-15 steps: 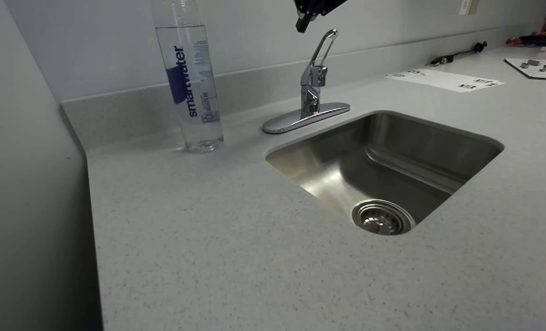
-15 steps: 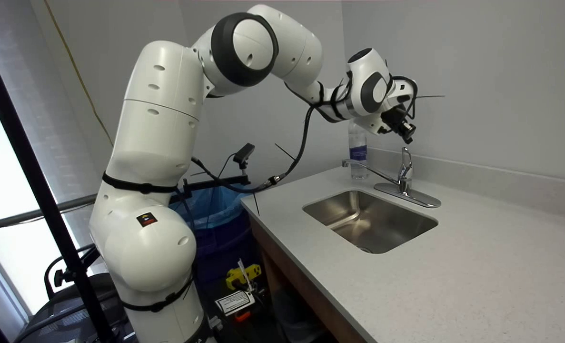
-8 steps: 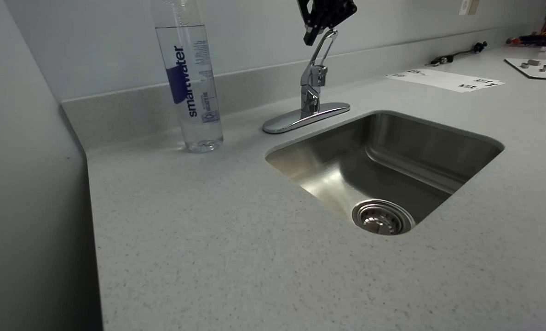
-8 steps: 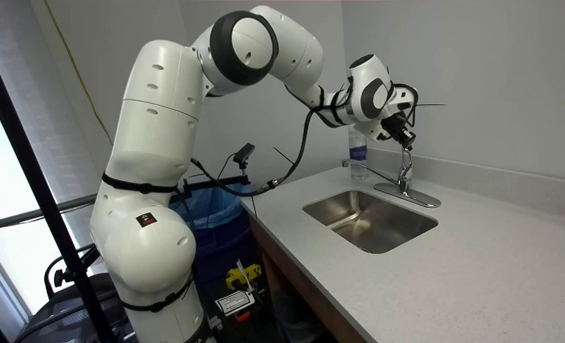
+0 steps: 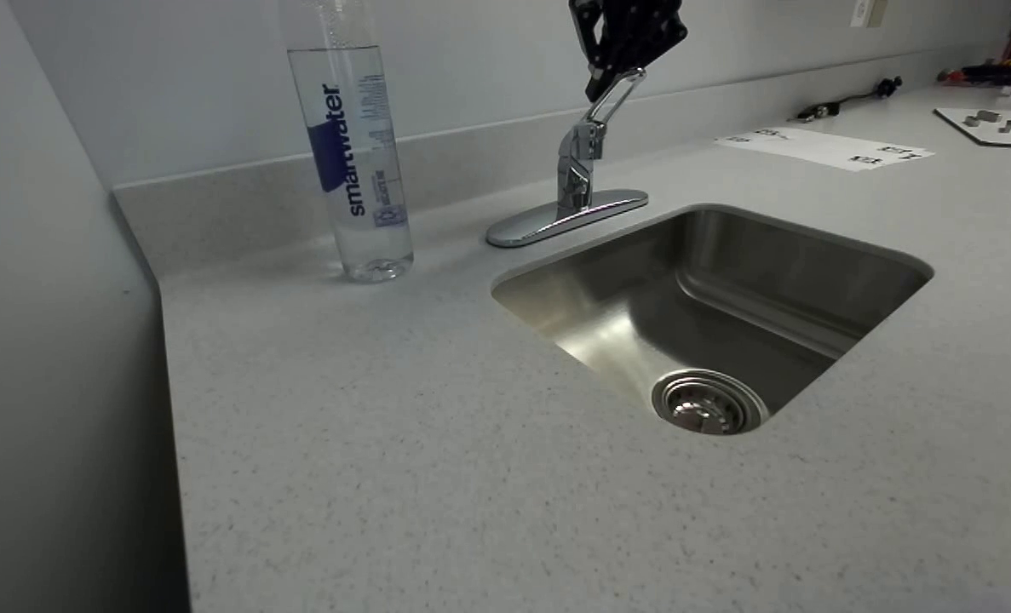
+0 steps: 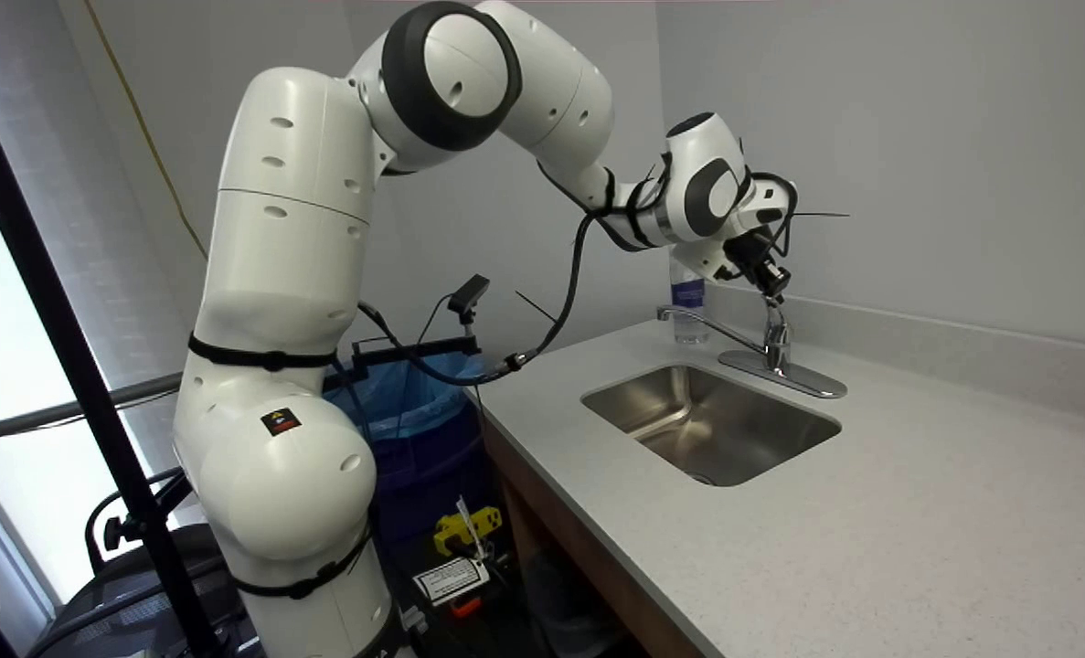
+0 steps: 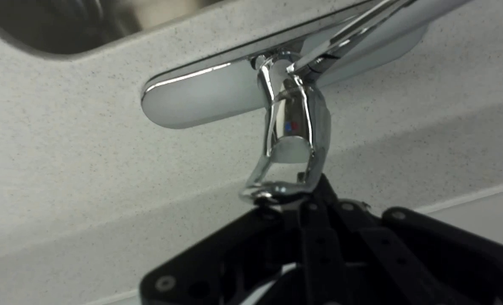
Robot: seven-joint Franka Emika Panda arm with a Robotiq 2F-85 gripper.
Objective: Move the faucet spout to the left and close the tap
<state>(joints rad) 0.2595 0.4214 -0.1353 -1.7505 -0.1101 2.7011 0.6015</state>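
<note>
The chrome tap [image 5: 575,174] stands on its oval base plate behind the sink, in both exterior views and the wrist view [image 7: 293,114]. Its loop handle [image 7: 276,188] leans over, with its end against my gripper. The long spout [image 6: 711,322] points toward the bottle side, away from over the basin. In the wrist view the spout [image 7: 361,34] runs to the upper right. My black gripper [image 5: 594,90] is shut, with its fingertips together at the handle's end; they also show in the wrist view [image 7: 317,186]. One fingertip is partly hidden behind the loop.
A clear water bottle [image 5: 356,162] stands beside the tap. The steel sink [image 6: 633,429] is in front of the tap. The wall [image 6: 917,164] and backsplash [image 6: 962,343] rise close behind it. Papers [image 5: 820,149] lie farther along the counter.
My gripper has come down from above the tap and reached the handle. The handle's end has tipped lower. The spout and bottle have not moved.
</note>
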